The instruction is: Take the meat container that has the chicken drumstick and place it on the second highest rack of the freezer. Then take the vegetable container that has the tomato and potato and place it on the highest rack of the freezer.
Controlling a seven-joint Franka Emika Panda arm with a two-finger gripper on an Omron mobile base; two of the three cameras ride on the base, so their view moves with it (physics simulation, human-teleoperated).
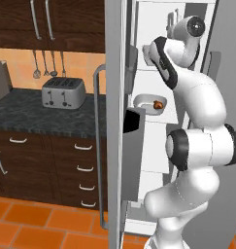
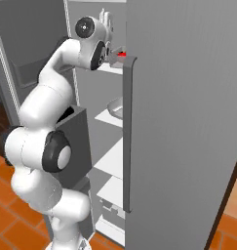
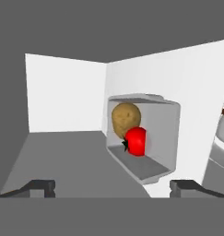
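Looking along the hand camera, I see my jaws standing wide with nothing between them, the two dark fingertips (image 3: 38, 186) well apart and clear of the small square white-grey vegetable tray (image 3: 152, 168) ahead. That tray sits on a white shelf of the tall grey metal freezer (image 2: 188, 122), with the tan oval potato (image 3: 126, 118) and the round bright-red tomato (image 3: 136, 140) touching each other inside it. From the left base camera, the shallow light-grey meat tray (image 1: 143, 102) rests on a white shelf below my hand, carrying the glossy reddish-brown chicken drumstick (image 1: 159, 104). A steel toaster (image 1: 63, 92) stands on the dark speckled counter (image 1: 22, 114).
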